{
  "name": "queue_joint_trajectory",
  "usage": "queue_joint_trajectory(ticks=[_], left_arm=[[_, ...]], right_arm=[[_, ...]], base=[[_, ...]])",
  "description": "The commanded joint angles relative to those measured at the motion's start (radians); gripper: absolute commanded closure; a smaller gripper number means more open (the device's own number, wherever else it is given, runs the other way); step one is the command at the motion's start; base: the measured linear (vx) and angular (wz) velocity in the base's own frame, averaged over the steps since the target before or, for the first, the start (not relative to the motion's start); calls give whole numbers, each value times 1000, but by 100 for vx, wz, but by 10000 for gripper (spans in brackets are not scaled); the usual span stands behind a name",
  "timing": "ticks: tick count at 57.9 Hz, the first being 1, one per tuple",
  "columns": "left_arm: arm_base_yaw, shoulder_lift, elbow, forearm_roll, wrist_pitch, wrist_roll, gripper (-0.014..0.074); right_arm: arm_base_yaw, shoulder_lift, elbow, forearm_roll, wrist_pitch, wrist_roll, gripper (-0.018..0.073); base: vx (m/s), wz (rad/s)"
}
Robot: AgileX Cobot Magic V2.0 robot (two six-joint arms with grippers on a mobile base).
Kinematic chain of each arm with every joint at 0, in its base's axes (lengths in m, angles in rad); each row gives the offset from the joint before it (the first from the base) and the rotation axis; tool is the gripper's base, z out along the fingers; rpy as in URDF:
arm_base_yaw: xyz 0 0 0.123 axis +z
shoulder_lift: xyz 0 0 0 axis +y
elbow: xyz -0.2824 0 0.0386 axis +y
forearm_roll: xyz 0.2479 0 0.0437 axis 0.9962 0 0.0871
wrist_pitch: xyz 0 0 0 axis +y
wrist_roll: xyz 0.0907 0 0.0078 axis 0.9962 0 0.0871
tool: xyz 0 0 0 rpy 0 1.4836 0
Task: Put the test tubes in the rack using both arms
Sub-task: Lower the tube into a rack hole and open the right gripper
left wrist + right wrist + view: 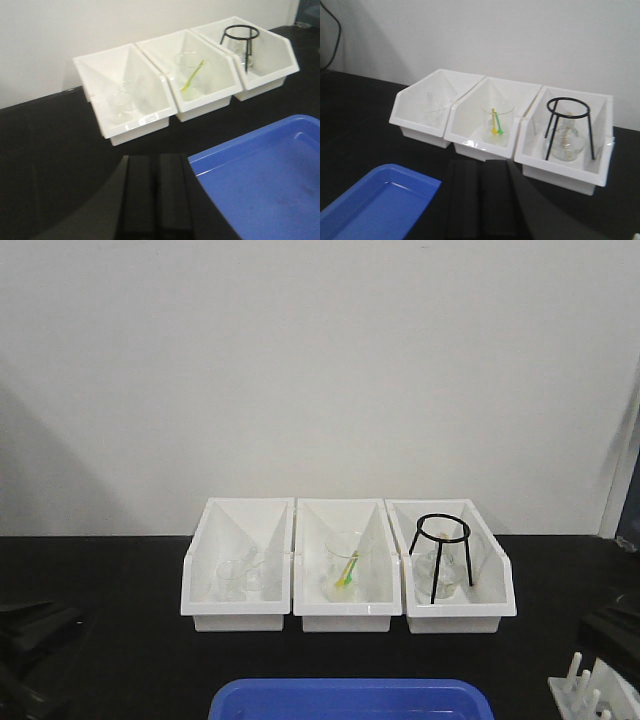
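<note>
The white rack (595, 690) with upright pegs shows at the bottom right corner of the front view. Clear glassware lies in the left bin (237, 575); a slender tube-like piece (429, 97) stands there beside a beaker, but the test tubes are hard to tell apart. My left gripper (156, 161) hangs over the black table in front of that bin, its fingers pressed together with nothing between them. My right gripper (481, 166) is likewise shut and empty, over the right side of the table. Both arms show only as dark shapes at the front view's edges.
Three white bins stand in a row at the back. The middle one holds a beaker (345, 560) with yellow and green sticks, the right one a black tripod stand (442, 552) over a flask. A blue tray (350, 700) lies at the front centre.
</note>
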Motion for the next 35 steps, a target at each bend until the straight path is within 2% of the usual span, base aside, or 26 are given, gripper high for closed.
queue_joint_trajectory(ticks=[1,10,35], left_arm=[[44,-55,-21,-3,-14,-13,617],[91,-136,-4,3,17,-13,617],[93,-180,-4,0,84,-13,617]], right_arm=[[41,-10,-27,39,-1,16,567],[52,-10,-27,39,-13,18,566],[52,-10,-27,39,-9,18,567]], base=[[0,0],[0,0],[0,0]])
